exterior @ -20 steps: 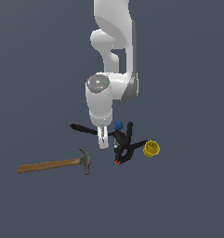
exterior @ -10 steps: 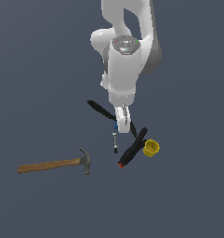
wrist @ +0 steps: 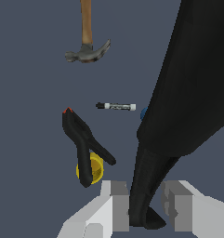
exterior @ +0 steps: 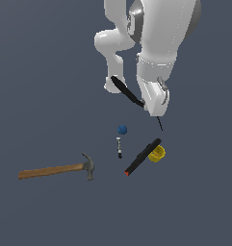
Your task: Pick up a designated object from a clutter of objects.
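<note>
The designated object, a long all-black spatula (exterior: pixel 127 92), hangs tilted in the air above the clutter of objects. My gripper (exterior: pixel 152 106) is shut on its thin neck. In the wrist view the spatula (wrist: pixel 187 93) widens away from my gripper (wrist: pixel 145 204), with its neck pinched between the two grey fingers (wrist: pixel 115 200). The thick handle hides much of the ground behind it.
On the ground lie a wooden-handled hammer (exterior: pixel 55 169), a black clamp with a red tip (exterior: pixel 142 157), a yellow cup (exterior: pixel 157 153) touching the clamp, a small blue ball (exterior: pixel 122 129) and a small marker pen (exterior: pixel 119 147).
The arm has risen, carrying the spatula off the ground and up above the clutter. The clamp now lies as a straight bar beside the cup.
</note>
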### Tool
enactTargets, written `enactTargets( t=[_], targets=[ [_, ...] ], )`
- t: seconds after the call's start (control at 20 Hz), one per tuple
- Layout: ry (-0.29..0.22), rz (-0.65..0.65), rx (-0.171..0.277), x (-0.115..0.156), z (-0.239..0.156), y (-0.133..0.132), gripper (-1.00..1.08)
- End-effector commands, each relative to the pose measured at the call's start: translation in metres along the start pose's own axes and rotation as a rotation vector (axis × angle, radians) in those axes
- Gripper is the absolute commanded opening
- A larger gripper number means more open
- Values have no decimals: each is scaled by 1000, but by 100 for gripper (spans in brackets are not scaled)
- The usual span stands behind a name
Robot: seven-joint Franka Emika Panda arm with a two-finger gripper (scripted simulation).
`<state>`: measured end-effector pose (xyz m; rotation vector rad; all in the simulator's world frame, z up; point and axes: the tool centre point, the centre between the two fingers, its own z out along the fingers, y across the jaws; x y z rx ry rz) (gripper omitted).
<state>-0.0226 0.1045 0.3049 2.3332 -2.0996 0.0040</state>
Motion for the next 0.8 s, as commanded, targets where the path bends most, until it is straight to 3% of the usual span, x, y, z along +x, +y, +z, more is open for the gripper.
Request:
enactTargets(
  t=[0.0,0.35,0.75],
  targets=[
    [0,0,0,-15,-21,0,-100],
    [-2,-1,0,-45,-60,-2,-100],
    [-3,-1,0,-55,-73,-4,-100]
  ],
)
